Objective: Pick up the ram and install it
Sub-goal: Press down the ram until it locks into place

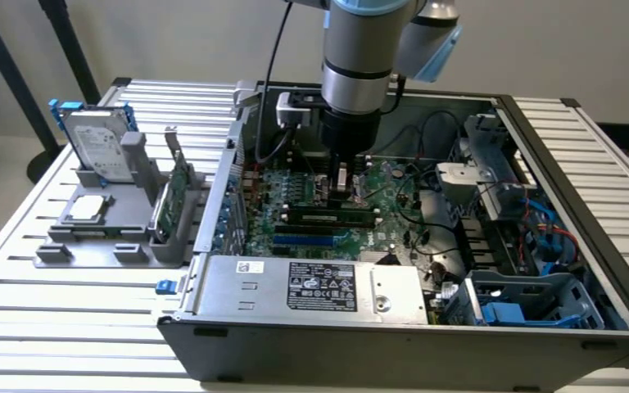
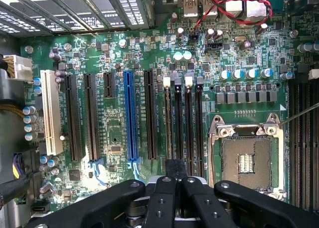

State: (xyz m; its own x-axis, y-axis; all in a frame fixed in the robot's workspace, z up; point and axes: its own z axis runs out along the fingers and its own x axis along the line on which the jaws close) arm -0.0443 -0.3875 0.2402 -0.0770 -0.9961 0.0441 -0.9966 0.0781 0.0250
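So, quick rundown of where I'm at with this one:

- Exterior view: I'm reaching down into the open PC case [image 1: 576, 205] on the table [image 1: 74, 311], with my fingers [image 1: 344, 195] low over the motherboard [image 1: 292, 196].
- The ram [image 1: 331, 219] stands on edge in a slot just beside my fingers, on the side toward the power supply [image 1: 314, 286]. It looks picked and placed to me. Whether it's fully clicked in, I can't tell.
- Writing: the ram has a pale sticker, the power supply has a black-and-white label, and the hard drive [image 1: 101, 143] in the grey holder [image 1: 96, 237] has one too. None of it is readable.
- Wrist view: my fingers [image 2: 175, 171] are pressed together with nothing clamped between them, sitting right over the end of the memory slots [image 2: 188, 123].
- Those slots lie between the blue slot [image 2: 129, 113] and the bare CPU socket [image 2: 246, 161]. The board's white printing is too fine to read.
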